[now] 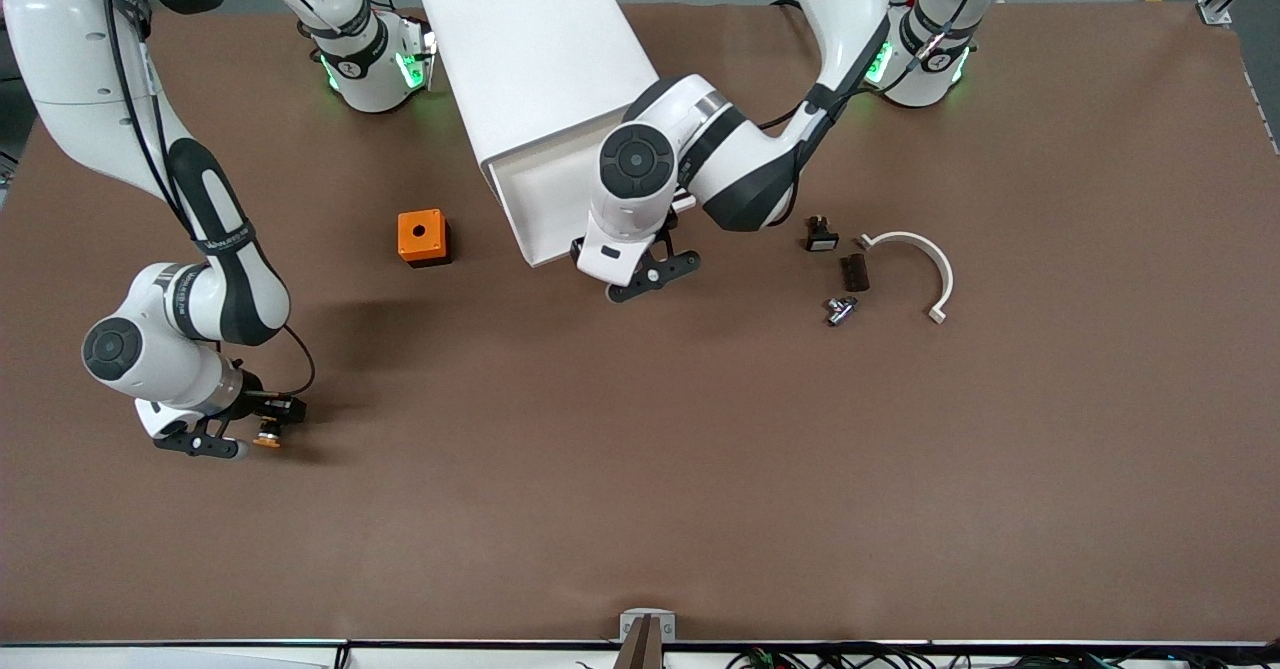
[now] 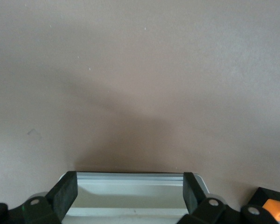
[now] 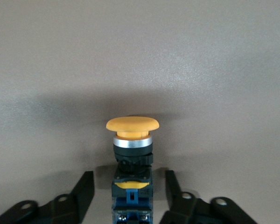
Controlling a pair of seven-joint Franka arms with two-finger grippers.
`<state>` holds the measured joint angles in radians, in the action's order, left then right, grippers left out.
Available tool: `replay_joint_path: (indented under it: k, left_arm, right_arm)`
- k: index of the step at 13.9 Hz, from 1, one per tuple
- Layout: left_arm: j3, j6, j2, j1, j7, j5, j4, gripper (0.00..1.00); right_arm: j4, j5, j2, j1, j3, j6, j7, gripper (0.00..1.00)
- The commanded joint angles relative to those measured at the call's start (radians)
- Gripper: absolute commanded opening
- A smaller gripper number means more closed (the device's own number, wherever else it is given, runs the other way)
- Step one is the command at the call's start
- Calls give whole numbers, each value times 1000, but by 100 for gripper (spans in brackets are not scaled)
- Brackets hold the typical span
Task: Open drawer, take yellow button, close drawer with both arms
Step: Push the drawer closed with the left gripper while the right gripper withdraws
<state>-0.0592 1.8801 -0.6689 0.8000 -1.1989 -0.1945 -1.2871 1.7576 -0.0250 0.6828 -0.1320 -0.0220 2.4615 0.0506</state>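
Observation:
The drawer (image 1: pixel 545 199) stands pulled out of the white cabinet (image 1: pixel 530 49), and its white tray shows. My left gripper (image 1: pixel 650 274) is at the drawer's front edge. It is open, and the drawer's front rim (image 2: pixel 130 179) shows between its fingers (image 2: pixel 65 192). The button (image 1: pixel 267 438), with an orange cap and a black-and-blue body, lies on the table toward the right arm's end, nearer the camera than the orange box. My right gripper (image 1: pixel 262 429) is low around it and open. A gap shows on each side of the button (image 3: pixel 132 140) between the fingers (image 3: pixel 84 189).
An orange box with a hole (image 1: pixel 422 237) sits beside the drawer. Toward the left arm's end lie a small black part with a white face (image 1: pixel 821 237), a black piece (image 1: pixel 855 272), a metal part (image 1: pixel 840 309) and a white curved strip (image 1: pixel 925 264).

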Motion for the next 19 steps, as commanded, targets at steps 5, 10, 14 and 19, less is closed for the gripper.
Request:
replay_joint_path:
  k: [5,10,14,19]
  left_arm:
    - [-2,-22,26,71,-70,23,-23,99]
    - [-4,-35,23,105,-85,21,-24,99]
    - [-27,-38,25,110,-93,9,-23,99]
    - [-59,-45,26,108,-93,4,-23,99]
  right_arm:
    - [-163,-13,-199,46,-4,-514,-6,100]
    - [-204,-4,-374,84,-6,-746,2,100]
    - [-202,-1,-483,115,-6,-811,8,100]
    - [-205,-3,-529,121,-4,-817,-5,100]
